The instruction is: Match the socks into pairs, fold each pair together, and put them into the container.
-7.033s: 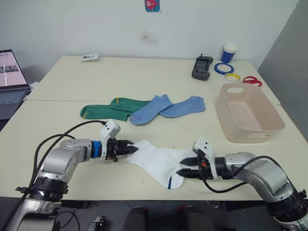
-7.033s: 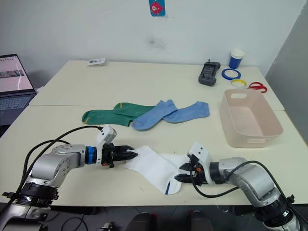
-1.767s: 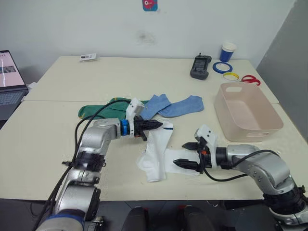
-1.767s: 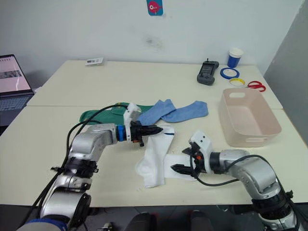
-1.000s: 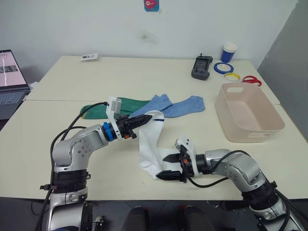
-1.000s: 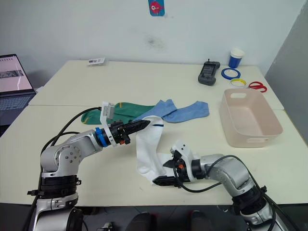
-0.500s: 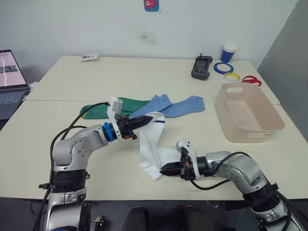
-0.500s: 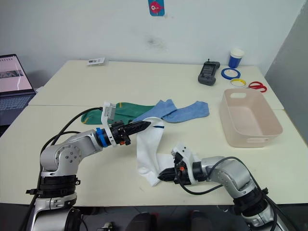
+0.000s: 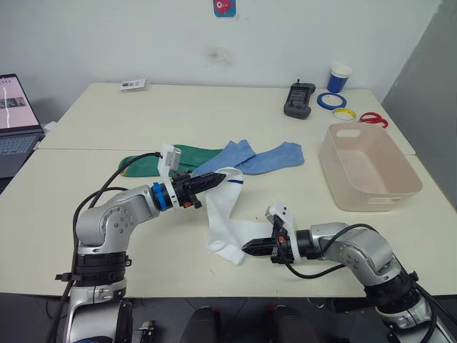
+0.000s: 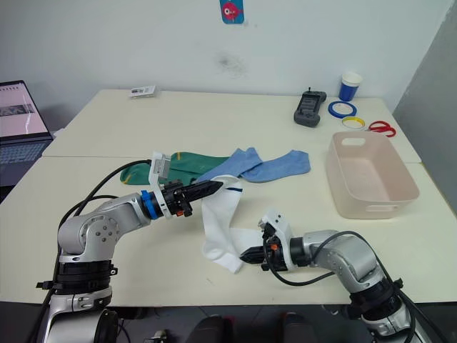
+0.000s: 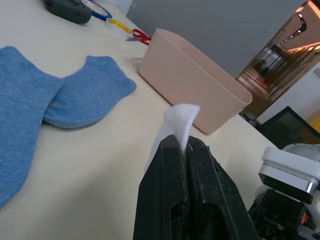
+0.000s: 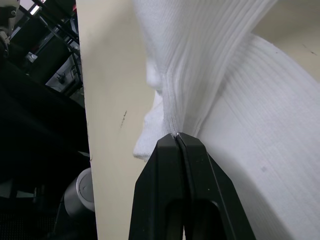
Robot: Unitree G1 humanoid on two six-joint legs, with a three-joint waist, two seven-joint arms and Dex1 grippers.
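Left gripper (image 9: 218, 177): I see it pinching the white socks (image 9: 223, 214) (lifted edge).
Right gripper (image 9: 246, 248): clamped on their lower end.
Tub (image 9: 368, 168): right of the socks.

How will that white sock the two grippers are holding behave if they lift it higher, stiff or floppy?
Probably floppy: the white sock sags in a loose curve between the left gripper and the right gripper, both shut on it. It likely weighs little, since thin fingertip pinches hold it. Its free end, resting on the table, would likely dangle.
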